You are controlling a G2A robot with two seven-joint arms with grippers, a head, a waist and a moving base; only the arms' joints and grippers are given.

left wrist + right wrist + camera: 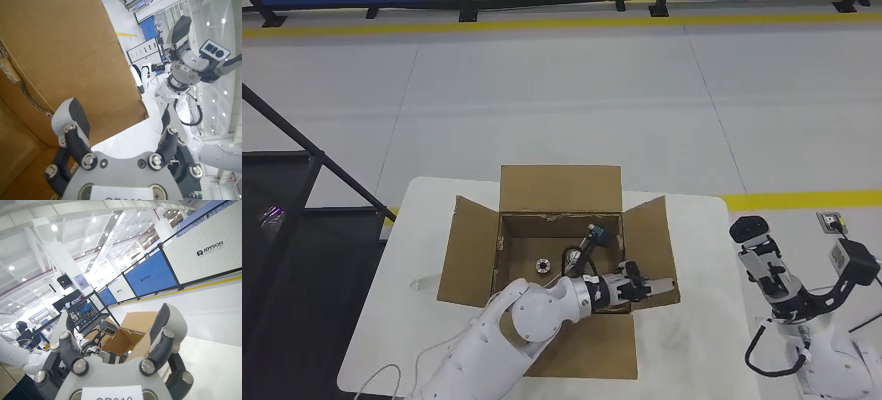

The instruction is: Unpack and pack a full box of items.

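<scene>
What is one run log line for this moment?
left pincer: open, empty, at right flap of box | right pincer: open, empty, right of table | box: open on table, small items inside

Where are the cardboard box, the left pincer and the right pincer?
cardboard box (pixel 560 187), top view, on its bare back flap.
left pincer (pixel 120 107), left wrist view, midway between its open fingertips.
right pincer (pixel 115 308), right wrist view, midway between its open fingertips.
</scene>
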